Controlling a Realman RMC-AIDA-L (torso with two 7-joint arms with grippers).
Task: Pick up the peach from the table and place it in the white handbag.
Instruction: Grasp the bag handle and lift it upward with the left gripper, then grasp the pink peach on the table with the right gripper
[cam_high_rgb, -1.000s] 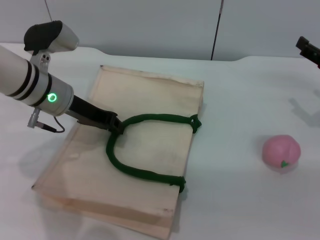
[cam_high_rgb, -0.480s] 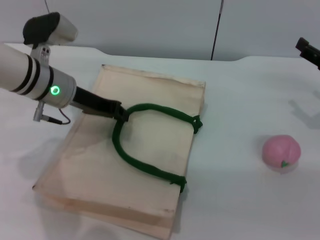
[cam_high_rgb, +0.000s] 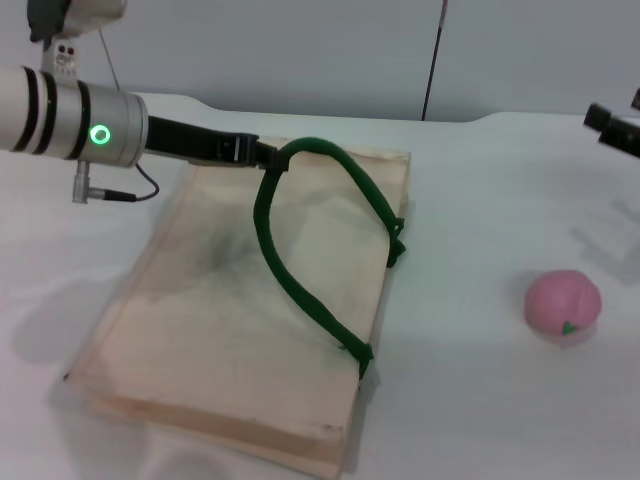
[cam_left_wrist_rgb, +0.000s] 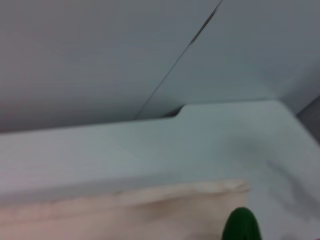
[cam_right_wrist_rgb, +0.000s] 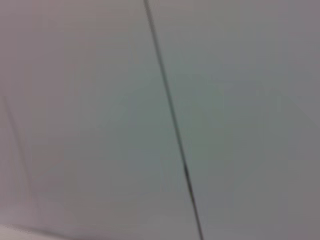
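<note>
Left pincer (cam_high_rgb: 262, 153): clamped on the top of the green handle (cam_high_rgb: 300, 240), holding that loop up above the white handbag (cam_high_rgb: 230, 320); its fingers do not show in its own wrist view, where only a green tip of the loop (cam_left_wrist_rgb: 241, 226) and the bag's cream edge (cam_left_wrist_rgb: 125, 210) appear.
Right pincer (cam_high_rgb: 610, 125): only a dark part shows at the far right edge over the desk (cam_high_rgb: 480, 200); its fingers are apart. Its wrist view shows nothing but the wall.
Peach (cam_high_rgb: 563, 304): on the desk to the right of the handbag, well apart from it, touched by neither pincer.
Handbag: lies flat on the desk, handle end toward the peach; the raised loop stands over the middle of the bag, and no open mouth can be seen yet.
Step, as I judge it: lifting the handle to open the bag; the peach is not yet picked.
Risk, handle: the rope looks thick and round, so it could slip out of a narrow grip and let the bag fall shut.
Risk, bag: lifting one handle may drag the whole bag instead of parting its sides, leaving the mouth closed.
Risk, peach: round and smooth, it could roll away if nudged off-centre.
</note>
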